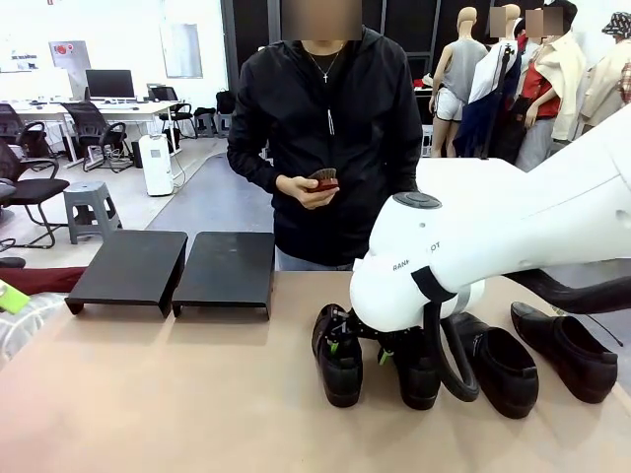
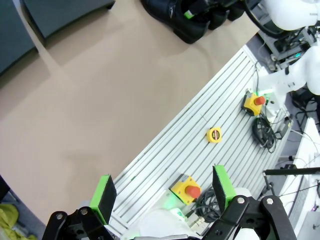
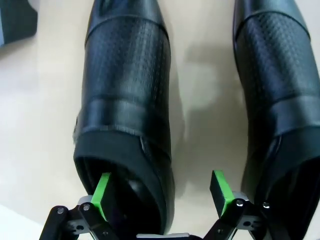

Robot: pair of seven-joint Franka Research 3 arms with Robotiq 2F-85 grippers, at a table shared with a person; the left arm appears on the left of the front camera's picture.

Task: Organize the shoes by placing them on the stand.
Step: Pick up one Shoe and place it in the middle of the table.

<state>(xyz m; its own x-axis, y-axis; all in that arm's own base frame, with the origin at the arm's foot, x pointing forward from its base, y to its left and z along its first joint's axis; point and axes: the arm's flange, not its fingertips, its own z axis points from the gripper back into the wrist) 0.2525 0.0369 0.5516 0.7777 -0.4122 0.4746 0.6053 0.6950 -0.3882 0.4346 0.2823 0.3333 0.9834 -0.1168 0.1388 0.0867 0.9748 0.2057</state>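
Reaching in the front view, the right pincer (image 1: 359, 347) is standing wide at the leftmost shoe (image 1: 340, 372), the stand (image 1: 128, 266) lying further left. Left wrist view: the left pincer (image 2: 162, 192) is hanging wide, empty, well apart. Right wrist view: the shoe's long axis is running away from the pincer, 1 finger (image 3: 102, 192) sitting inside its heel opening.

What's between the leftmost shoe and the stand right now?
Bare tabletop in the front view; nothing lies between the leftmost shoe and the stand.
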